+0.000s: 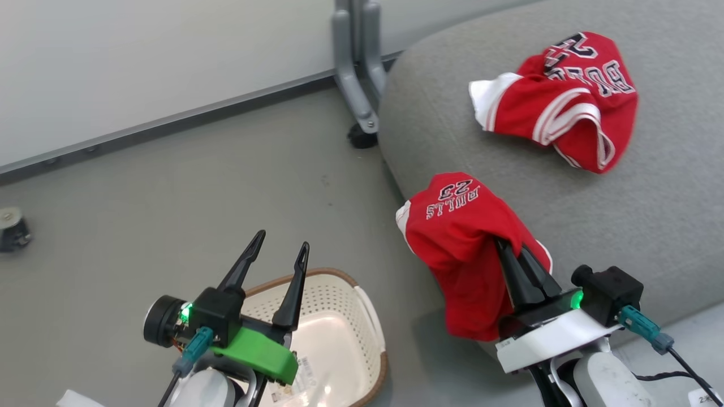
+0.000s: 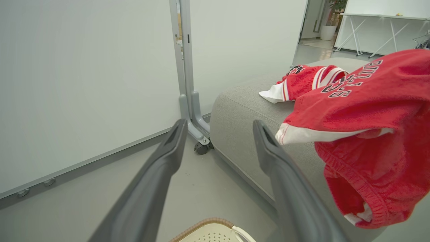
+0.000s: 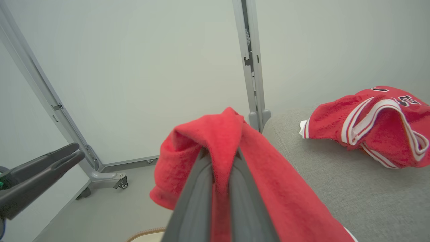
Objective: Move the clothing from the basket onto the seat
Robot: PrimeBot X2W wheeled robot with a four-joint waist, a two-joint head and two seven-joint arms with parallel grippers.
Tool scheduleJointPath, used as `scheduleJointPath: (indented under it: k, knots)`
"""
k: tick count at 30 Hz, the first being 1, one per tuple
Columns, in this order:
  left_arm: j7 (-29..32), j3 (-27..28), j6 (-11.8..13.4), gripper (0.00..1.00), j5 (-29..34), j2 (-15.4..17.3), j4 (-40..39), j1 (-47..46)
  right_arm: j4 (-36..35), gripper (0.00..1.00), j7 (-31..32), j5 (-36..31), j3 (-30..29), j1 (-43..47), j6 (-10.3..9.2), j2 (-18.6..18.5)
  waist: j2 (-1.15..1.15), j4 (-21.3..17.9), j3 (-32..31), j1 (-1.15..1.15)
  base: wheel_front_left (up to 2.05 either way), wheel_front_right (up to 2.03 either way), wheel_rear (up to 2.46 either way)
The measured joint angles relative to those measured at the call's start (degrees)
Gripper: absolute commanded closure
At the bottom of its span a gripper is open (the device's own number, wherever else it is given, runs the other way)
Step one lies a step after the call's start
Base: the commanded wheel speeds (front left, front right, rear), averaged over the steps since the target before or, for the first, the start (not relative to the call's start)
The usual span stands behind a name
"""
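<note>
My right gripper (image 1: 505,249) is shut on red shorts (image 1: 464,237) lettered "BULLS 23". The shorts drape over its fingers at the near left edge of the grey seat (image 1: 622,215). The cloth is pinched between the fingers (image 3: 201,174) in the right wrist view. A red jersey (image 1: 560,102) with white trim lies crumpled farther back on the seat. My left gripper (image 1: 283,242) stands open above the cream basket (image 1: 334,275), which has no clothing inside. In the left wrist view the shorts (image 2: 369,134) hang to the right of the open left gripper (image 2: 218,127).
A grey metal stand leg (image 1: 359,73) with a caster stands at the seat's far left corner, against a white wall panel. A small wheeled part (image 1: 11,226) sits at the far left of the grey floor (image 1: 198,186).
</note>
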Motion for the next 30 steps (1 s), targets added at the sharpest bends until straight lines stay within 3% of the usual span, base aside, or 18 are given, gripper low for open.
scheduleJointPath:
  k: [18, 25, 30]
  knots:
    - [0.0, 3.5, -2.4, 0.0, 4.2, 0.2, -3.1, 6.5, -2.5, 1.0, 0.0, -1.0, -4.3, 3.6, 0.0, 1.3, 0.0, -13.2, 3.3, 0.0, 0.0, 0.0, 0.0]
    - [0.0, 2.7, -2.6, 0.0, 5.2, 0.5, -2.9, 6.2, -2.7, 1.0, 0.0, -1.2, -4.5, 2.6, 0.0, 0.9, 0.0, -14.4, 5.5, 0.0, 0.0, 0.0, 0.0]
    - [0.0, 0.7, -2.6, 0.0, 6.2, 2.4, -2.8, 3.7, -4.4, 1.0, 0.0, -0.8, -6.2, -5.8, 0.0, -1.1, 0.0, -14.1, 9.3, 0.0, 0.0, 0.0, 0.0]
